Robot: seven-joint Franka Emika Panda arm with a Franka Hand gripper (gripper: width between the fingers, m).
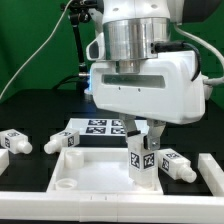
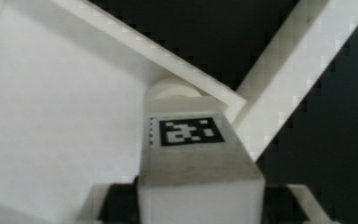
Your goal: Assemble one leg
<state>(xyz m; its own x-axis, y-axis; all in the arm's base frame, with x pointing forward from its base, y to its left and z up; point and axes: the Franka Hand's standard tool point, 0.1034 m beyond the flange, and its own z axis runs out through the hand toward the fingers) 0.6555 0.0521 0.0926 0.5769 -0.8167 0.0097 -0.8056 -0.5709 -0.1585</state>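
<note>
My gripper (image 1: pixel 141 133) is shut on a white leg (image 1: pixel 141 162) with black-and-white tags. It holds the leg upright over the near corner at the exterior view's right of the large white square panel (image 1: pixel 90 172). The leg's lower end is down at the panel's surface. In the wrist view the leg (image 2: pixel 195 150) runs from between my jaws to the panel's corner (image 2: pixel 181 88), with a tag (image 2: pixel 190 131) facing the camera. Whether the stub end sits in a corner hole is hidden.
Other legs lie on the black table: two at the exterior view's left (image 1: pixel 14 142) (image 1: pixel 62 143), one at the right (image 1: pixel 176 165). The marker board (image 1: pixel 100 127) lies behind the panel. A white bar (image 1: pixel 213 172) is at the far right.
</note>
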